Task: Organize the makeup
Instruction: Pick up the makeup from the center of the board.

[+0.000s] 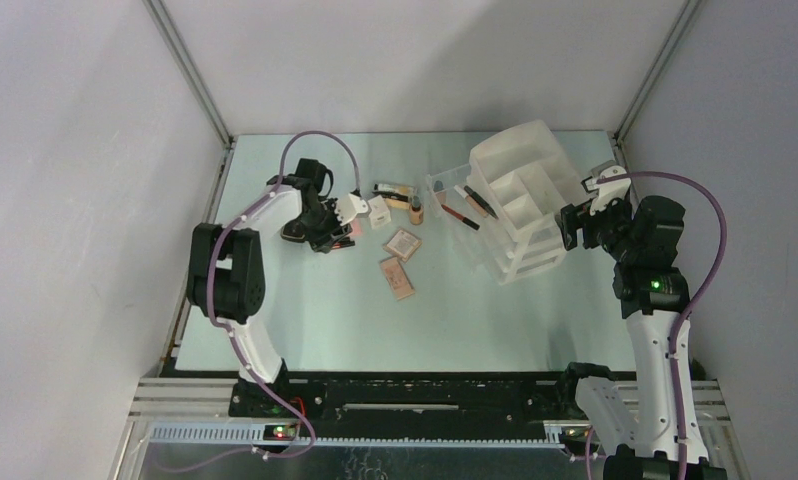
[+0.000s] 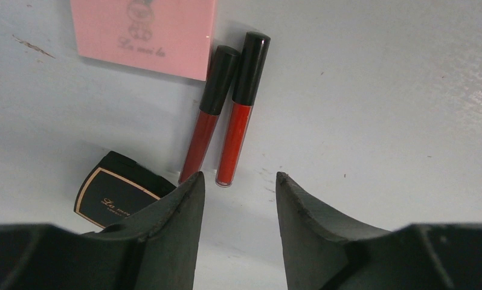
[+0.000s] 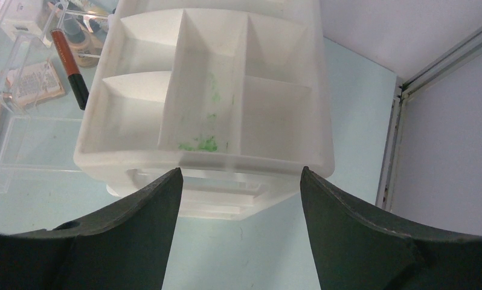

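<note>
Makeup (image 1: 402,243) lies loose on the table (image 1: 305,330), from centre to far left; most of it is not yet sorted.

Top view: two beige palettes (image 1: 396,278) sit near centre. Two bottles (image 1: 407,200) and a white box (image 1: 378,213) lie just beyond them. The white organizer (image 1: 520,200) stands far right, with a clear tray (image 1: 450,195) against its left side holding a few pencils. The left gripper (image 1: 330,235) is low over the far-left cluster. The right gripper (image 1: 573,225) is just beside the organizer's right side.

Left wrist: jaws parted, only bare table between them, nothing grasped. Two red tubes (image 2: 237,121) lie side by side, close together, their ends just ahead of the fingertips. A black compact (image 2: 115,193) sits beside the left finger, partly hidden by it. A pink palette (image 2: 145,33) lies farther off, by the tube caps.

Right wrist: jaws spread wide and empty, facing the organizer's end wall. The visible compartments are empty, one with a green smear. A red pencil (image 3: 69,66) lies in the clear tray, left.

Risks, as judged:
- The tubes lie so close that a closing pinch may catch both, or squeeze one out sideways and roll it away.
- The left finger may clip the compact on descent and shove it.
- The tubes are round and smooth, so a shallow grip near the end could let one swing or slip in transit.
- The right gripper sits close to the organizer; a nudge could shift it and the tray.
</note>
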Controlling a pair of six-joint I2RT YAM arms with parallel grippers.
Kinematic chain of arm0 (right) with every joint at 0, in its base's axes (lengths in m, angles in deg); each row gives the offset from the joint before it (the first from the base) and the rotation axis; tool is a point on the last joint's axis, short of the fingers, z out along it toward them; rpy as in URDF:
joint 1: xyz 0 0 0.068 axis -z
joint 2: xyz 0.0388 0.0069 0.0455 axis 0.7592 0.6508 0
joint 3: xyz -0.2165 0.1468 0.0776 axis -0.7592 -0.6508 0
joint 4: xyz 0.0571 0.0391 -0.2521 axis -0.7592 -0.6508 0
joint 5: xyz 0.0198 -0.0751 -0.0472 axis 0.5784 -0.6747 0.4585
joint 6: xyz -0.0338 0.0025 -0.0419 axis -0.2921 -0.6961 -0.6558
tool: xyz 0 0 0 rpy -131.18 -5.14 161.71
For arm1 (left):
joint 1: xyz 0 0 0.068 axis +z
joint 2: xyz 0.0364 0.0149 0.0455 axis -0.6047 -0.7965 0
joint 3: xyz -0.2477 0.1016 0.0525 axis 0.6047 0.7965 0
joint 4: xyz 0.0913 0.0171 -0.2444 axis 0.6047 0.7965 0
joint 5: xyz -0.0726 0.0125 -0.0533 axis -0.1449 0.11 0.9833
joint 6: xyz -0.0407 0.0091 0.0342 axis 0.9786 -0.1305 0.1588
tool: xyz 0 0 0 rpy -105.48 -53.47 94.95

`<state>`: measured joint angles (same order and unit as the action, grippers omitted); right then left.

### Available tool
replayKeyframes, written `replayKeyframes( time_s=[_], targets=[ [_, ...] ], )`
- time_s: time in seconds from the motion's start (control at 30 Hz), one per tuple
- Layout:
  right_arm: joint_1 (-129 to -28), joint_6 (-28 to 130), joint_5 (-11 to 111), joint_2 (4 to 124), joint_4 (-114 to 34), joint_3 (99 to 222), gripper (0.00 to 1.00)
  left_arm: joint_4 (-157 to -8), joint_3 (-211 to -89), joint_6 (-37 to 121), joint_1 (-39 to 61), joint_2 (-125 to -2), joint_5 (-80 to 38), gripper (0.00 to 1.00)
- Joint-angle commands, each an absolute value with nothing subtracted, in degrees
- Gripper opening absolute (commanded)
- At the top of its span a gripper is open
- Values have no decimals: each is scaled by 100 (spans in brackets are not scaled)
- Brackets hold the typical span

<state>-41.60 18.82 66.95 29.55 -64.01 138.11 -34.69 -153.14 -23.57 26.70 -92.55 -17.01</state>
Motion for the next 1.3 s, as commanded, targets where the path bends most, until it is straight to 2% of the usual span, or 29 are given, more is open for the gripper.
replayKeyframes(
  time_s=[0.0, 0.27, 1.27],
  targets=[
    [-4166, 1829, 6714, 2968, -6296, 13779, 80, -3376, -15646, -2314, 2752, -9391, -1715, 50],
    [-4192, 1831, 6696, 2996, -6292, 13779, 80, -3428, -15706, -2415, 2832, -9636, -1855, 46],
    [-4149, 1837, 6709, 2967, -6300, 13779, 80, -3135, -15807, -2668, 2842, -9963, -1847, 41]
  ],
)
